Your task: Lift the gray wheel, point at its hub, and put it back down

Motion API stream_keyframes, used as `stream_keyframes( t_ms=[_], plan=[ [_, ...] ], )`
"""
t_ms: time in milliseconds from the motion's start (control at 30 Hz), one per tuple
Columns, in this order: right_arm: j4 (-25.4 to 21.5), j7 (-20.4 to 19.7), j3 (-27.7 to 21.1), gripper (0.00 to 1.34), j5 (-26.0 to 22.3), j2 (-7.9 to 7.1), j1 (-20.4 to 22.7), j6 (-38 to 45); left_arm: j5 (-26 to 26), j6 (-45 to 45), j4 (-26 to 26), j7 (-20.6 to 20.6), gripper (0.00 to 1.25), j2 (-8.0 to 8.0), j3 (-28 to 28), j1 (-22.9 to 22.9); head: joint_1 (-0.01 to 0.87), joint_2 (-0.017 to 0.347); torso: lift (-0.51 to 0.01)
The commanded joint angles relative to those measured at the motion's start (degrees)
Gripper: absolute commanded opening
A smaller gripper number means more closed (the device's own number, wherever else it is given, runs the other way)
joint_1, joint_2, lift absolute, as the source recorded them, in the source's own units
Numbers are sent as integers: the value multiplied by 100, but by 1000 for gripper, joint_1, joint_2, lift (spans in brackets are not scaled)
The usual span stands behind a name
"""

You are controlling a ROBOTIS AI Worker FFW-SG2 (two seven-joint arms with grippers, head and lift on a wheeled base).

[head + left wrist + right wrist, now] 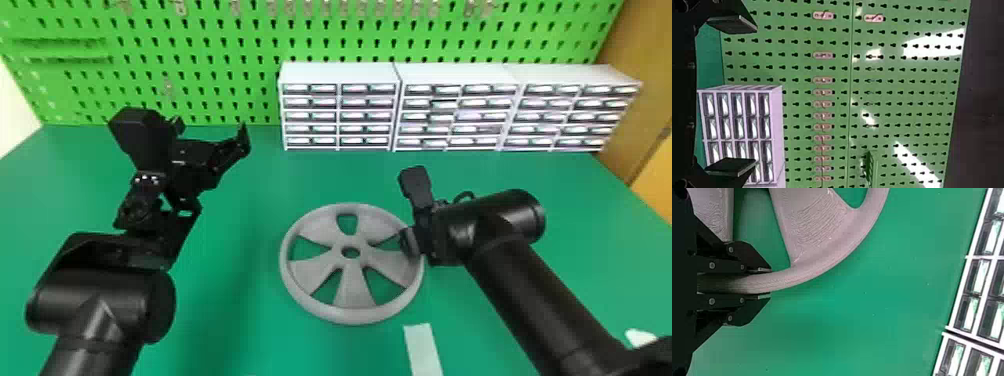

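Item one: gray wheel [351, 272], single piece, five broad spokes, open hub [351, 263]. Lies flat, face up, on or only just over the green table top [240, 310]; which of the two, cannot tell.

Item two: right gripper [770, 282], at the wheel's three o'clock in the head view. Clamped on the rim [828, 259], one finger inside, one outside.

Item three: left gripper [755, 95], raised, out toward ten o'clock from the wheel. Fingers well apart, nothing between.

Handling, by judgement: light for its breadth, stiff, probably hard plastic with a finely ridged skin. Fair grip to be expected, little slip; moderately sturdy, thinner spoke edges perhaps prone to chipping. Best held at the rim, squarely and deep between the pads. With a hold at three o'clock only, liable to sag or twist toward nine; lift slowly and keep level, hub left free for pointing.

Hidden or doubtful: underside of the wheel; in the head view, a short stretch of rim at three o'clock, behind the right gripper. Cut off: much of the wheel in the right wrist view; the white strip [422, 347] at five o'clock, by the head view's bottom edge. Unidentified: pale object [641, 337], far out between three and four o'clock, partly covered.
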Motion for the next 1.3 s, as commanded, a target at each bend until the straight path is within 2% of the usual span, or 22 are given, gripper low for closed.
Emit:
stream_keyframes(
  t_ms=[0,300,467,867,1133,1267],
  plan=[
    [-71,0,-45,8,3,0,68,-124,2,-2,0,0,1151,0,2,4,692,48,-88],
    [-71,0,-80,8,38,0,68,-212,11,7,0,0,1151,0,2,13,692,48,-88],
    [-220,0,-159,8,170,0,50,-291,11,7,0,0,1151,9,2,13,692,48,-88],
    [-1108,-27,-449,9,451,-62,156,-1012,11,25,0,-9,1151,35,11,48,692,48,-88],
    [-1811,-668,-537,9,609,-114,323,-1750,11,25,0,-35,1151,44,20,66,692,48,-88],
    [-1969,-756,-607,9,609,-185,411,-2392,11,25,-9,-35,1151,44,20,66,692,48,-88]
  ],
)
